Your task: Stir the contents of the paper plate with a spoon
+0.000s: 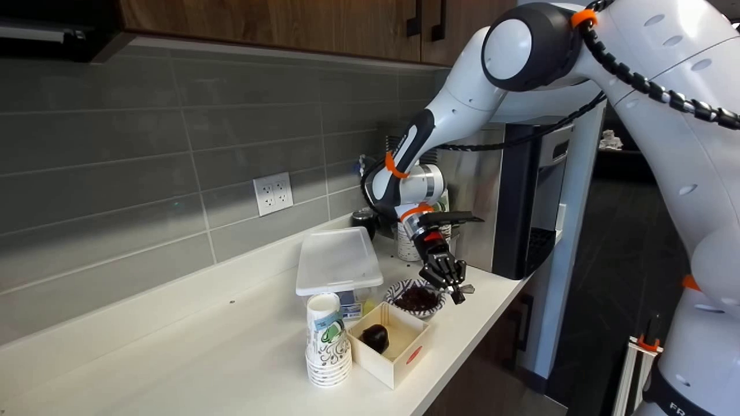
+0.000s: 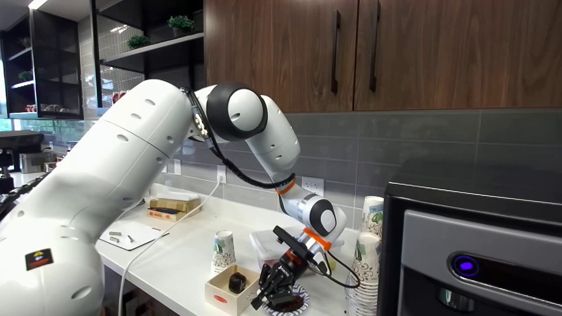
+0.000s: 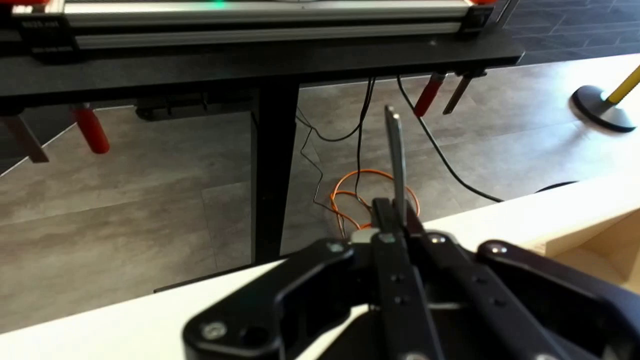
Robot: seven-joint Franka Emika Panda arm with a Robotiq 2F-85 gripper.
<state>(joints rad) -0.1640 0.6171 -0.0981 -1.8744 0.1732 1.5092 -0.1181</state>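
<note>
Exterior views both show a white robot arm [image 2: 118, 149], bent in a high arch over a white table [image 1: 219, 346]. On that table stands a lidded plastic tub [image 1: 340, 260]; an open, pale box [image 1: 370, 361] sits near it, closer to the table's front edge. Just beside the box rises an upright stack of paper cups [image 1: 328, 346]. The black end effector [image 3: 398, 214], tilted, overlaps the paper plate [image 1: 393, 293] in both exterior views; I cannot tell whether they touch. The plate, round and patterned at the rim, lies on the table near the box and holds dark, reddish-brown contents [image 1: 417, 299]. Inside the box rests a dark, rounded lump [image 1: 374, 338]. Slimmest is the metal spoon [image 3: 397, 160]: the wrist view has the end effector clamped on it, one end jutting past the tips; whether it reaches the contents is unclear.
</note>
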